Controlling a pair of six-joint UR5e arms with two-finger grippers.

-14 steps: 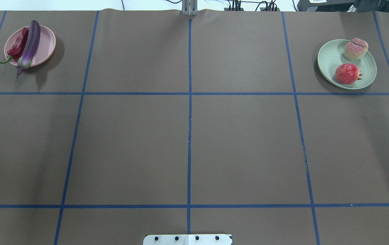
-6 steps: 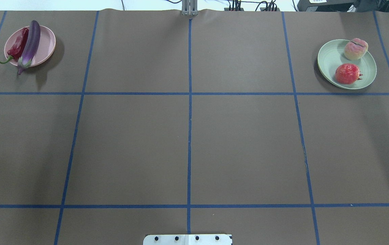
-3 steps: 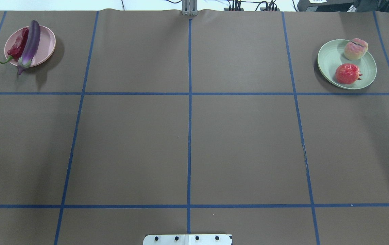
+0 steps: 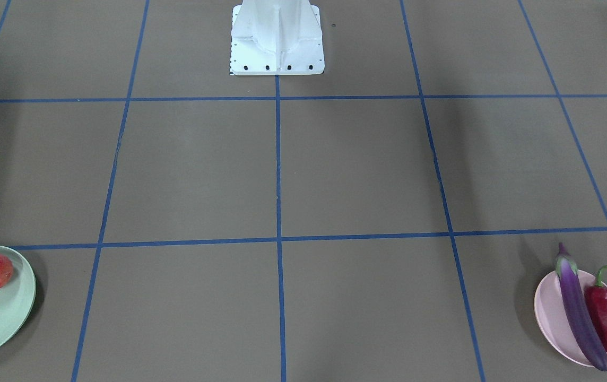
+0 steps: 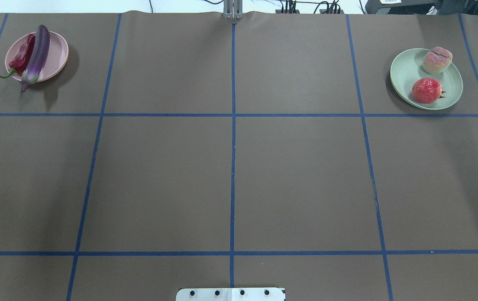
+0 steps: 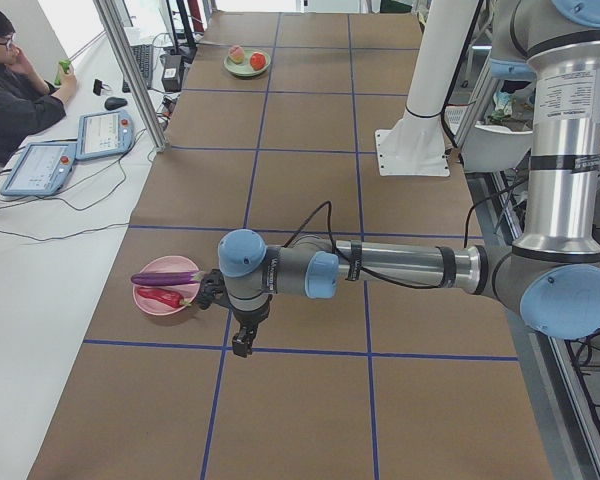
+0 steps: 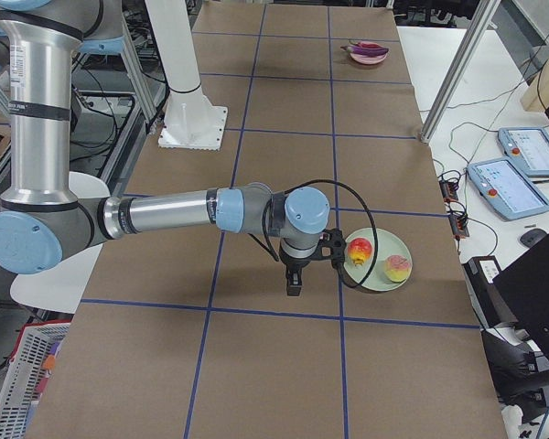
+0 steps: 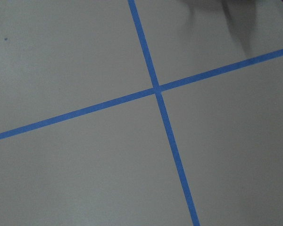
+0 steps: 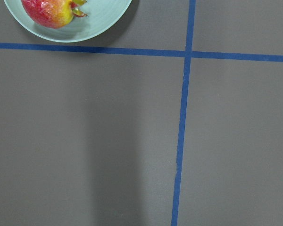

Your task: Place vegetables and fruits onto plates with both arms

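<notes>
The purple eggplant (image 5: 38, 54) and the red chili (image 5: 22, 54) lie side by side on the pink plate (image 5: 55, 56) at the far left. The peach (image 5: 437, 60) and the pomegranate-like fruit (image 5: 427, 90) sit on the green plate (image 5: 406, 71) at the far right. The left gripper (image 6: 241, 346) shows only in the exterior left view, pointing down next to the pink plate (image 6: 155, 305). The right gripper (image 7: 294, 289) shows only in the exterior right view, beside the green plate (image 7: 377, 265). Both are open.
The white base block (image 5: 230, 294) stands at the near table edge. Blue tape lines (image 5: 233, 167) grid the brown cover. A metal post (image 5: 233, 10) rises at the far edge. An operator (image 6: 15, 85) sits at a side desk with tablets (image 6: 102, 133).
</notes>
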